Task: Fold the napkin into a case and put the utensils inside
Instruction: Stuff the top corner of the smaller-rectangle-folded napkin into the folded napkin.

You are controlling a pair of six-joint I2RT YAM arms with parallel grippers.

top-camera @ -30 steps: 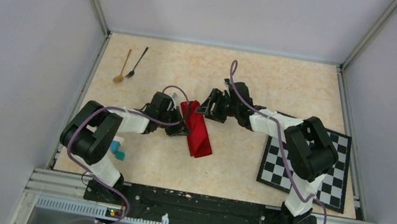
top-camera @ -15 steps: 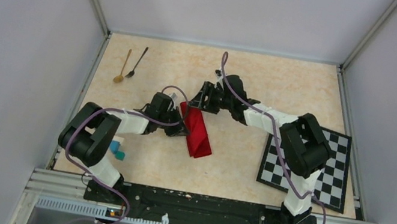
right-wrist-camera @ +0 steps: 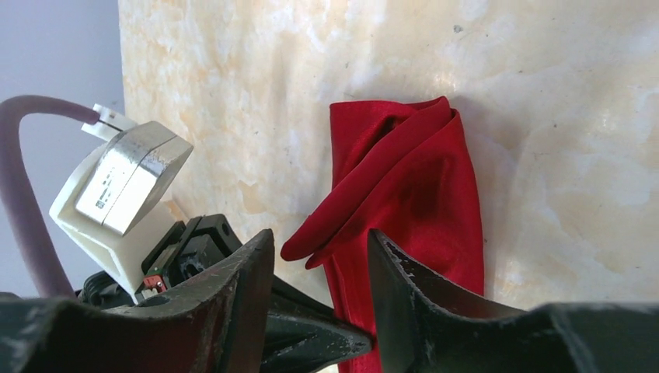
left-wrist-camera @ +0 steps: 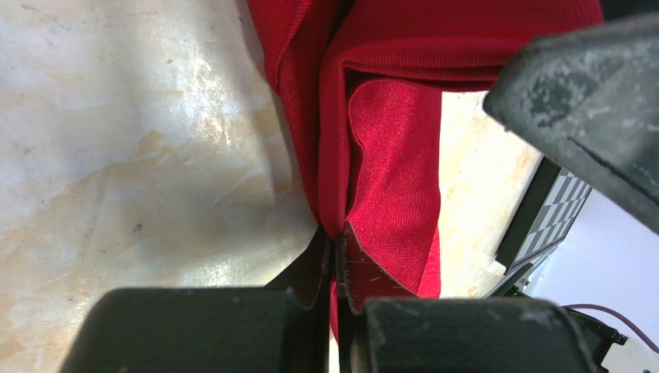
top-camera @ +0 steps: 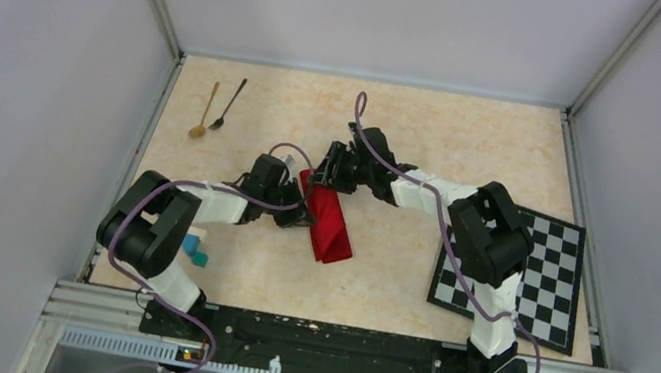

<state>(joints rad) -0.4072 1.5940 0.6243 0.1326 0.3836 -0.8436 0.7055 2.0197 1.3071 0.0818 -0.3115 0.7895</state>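
Note:
The red napkin lies folded into a narrow strip at the table's middle, slanting from far left to near right. My left gripper is shut on the napkin, pinching a thin fold along its left edge. My right gripper is open at the strip's far end. A loose raised lip of the napkin hangs between its fingers, and neither finger presses on it. The utensils lie at the far left: a gold spoon and a black spoon, side by side.
A black-and-white chequered mat lies at the right under the right arm. Small coloured blocks sit by the left arm's base. The left gripper's finger shows low in the right wrist view, close under the right fingers.
My right gripper has moved left to the napkin's far end and its jaws have narrowed a little. The left gripper and the napkin have stayed put.

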